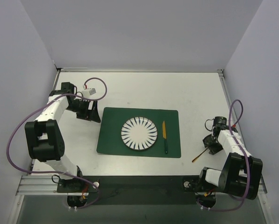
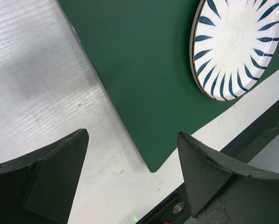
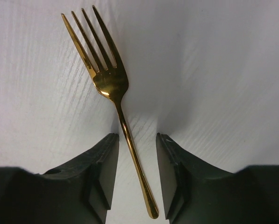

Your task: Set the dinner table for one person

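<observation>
Counter: large flat white rectangular metal-railed counter [image 1: 200, 93], under dark green rectangular placemat [image 1: 110, 135], white walls [image 1: 139, 32] around.
Left end effector [image 2: 133, 140]: wide, empty, left of placemat.
Right end effector [image 3: 137, 140]: narrow, astride slim gold fork [image 3: 110, 86], right of placemat.

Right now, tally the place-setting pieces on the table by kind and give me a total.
Placemat: 1
Plate: 1
Knife: 1
Fork: 1
Total: 4
</observation>
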